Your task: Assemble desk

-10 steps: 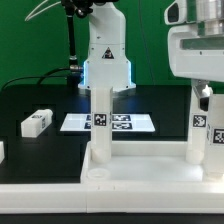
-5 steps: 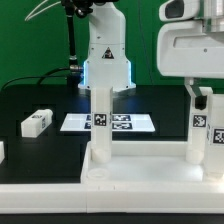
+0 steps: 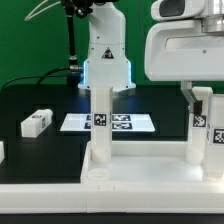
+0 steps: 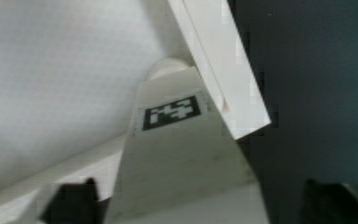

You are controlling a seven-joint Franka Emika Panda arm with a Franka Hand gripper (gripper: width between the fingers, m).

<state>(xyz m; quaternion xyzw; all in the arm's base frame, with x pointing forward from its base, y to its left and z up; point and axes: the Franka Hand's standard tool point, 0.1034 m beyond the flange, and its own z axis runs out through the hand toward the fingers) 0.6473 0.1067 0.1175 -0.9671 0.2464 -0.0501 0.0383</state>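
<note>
The white desk tabletop [image 3: 110, 185] lies at the front with three white tagged legs standing in it. One leg [image 3: 100, 120] is at the exterior view's left, the other [image 3: 200, 130] two at its right. My gripper [image 3: 200, 95] hangs over the top of one of the right legs. In the wrist view the gripper [image 4: 202, 200] is open. Its dark fingertips [image 4: 78, 200] stand on either side of the tagged leg [image 4: 172, 120] with gaps, not touching it. The tabletop [image 4: 69, 70] shows behind the leg.
A loose white leg [image 3: 36, 123] lies on the black table at the exterior view's left, and another white part [image 3: 2, 150] shows at the left edge. The marker board [image 3: 125, 123] lies behind the legs. The robot base [image 3: 105, 60] stands at the back.
My hand has shifted toward the exterior view's left and looks larger, its fingers now lining up over one of the right legs. The legs and tabletop have not moved.
</note>
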